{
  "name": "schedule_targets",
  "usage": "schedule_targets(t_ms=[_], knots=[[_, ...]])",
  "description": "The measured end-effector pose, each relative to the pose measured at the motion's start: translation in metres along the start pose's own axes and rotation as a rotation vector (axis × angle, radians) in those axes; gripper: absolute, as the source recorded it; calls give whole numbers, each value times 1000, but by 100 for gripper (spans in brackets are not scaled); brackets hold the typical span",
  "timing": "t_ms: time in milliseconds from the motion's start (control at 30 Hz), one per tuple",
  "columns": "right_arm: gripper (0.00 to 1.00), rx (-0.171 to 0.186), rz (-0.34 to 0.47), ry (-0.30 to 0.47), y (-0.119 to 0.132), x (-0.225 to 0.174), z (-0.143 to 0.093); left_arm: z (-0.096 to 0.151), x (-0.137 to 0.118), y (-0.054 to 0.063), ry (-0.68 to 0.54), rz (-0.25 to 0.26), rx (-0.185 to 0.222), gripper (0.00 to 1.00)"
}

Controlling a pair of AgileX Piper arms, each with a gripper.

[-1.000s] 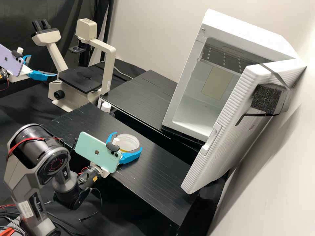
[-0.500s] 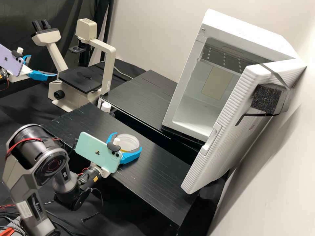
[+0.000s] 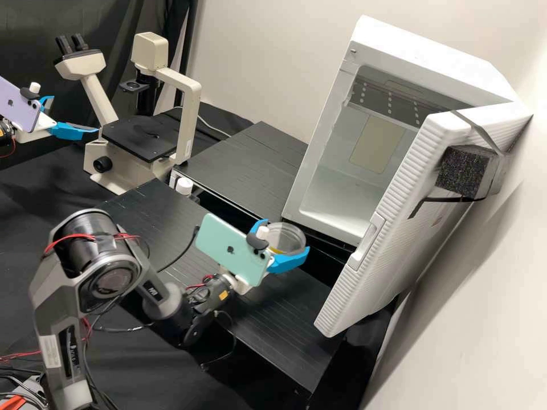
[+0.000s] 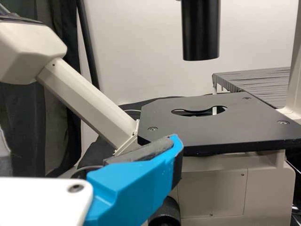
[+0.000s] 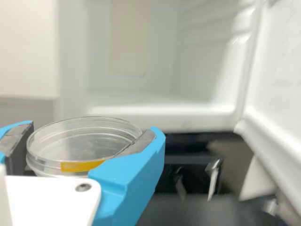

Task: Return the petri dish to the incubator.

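In the high view my right gripper (image 3: 286, 234) is shut on the clear round petri dish (image 3: 289, 244), held level above the bench between the spread blue fingers. In the right wrist view the petri dish (image 5: 84, 141), with a yellow strip on its side, sits between the pads of my right gripper (image 5: 93, 130). Behind it is the incubator's white cavity (image 5: 155, 70). The incubator (image 3: 444, 62) stands with its door (image 3: 393, 228) swung out. My left gripper (image 3: 75, 114) is open beside the microscope; in the left wrist view, one finger of my left gripper (image 4: 94, 146) crosses before the stage.
The microscope (image 3: 139, 136) stands at the back left, its black stage plate (image 4: 207, 127) level. A white cap (image 3: 184, 185) rises by the gap between the front bench section (image 3: 273, 319) and the rear one (image 3: 245, 165). The incubator door edge juts forward on the right.
My right gripper has carried the petri dish right and somewhat towards the incubator, away from its earlier spot over the bench. The left arm has kept still.
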Motion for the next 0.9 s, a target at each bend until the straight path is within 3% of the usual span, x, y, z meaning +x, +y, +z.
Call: schedule_targets(t_ms=[267, 533, 767, 900], knots=[[0, -23, 94, -26, 34, 75, 9, 0, 0, 0, 0, 0, 0, 100], [0, -37, 70, -98, 45, 136, 27, 0, 0, 0, 0, 0, 0, 100], [0, 24, 69, -106, 50, 174, 31, 0, 0, 0, 0, 0, 0, 100], [0, 30, 56, -107, 48, 193, 29, 0, 0, 0, 0, 0, 0, 100]])
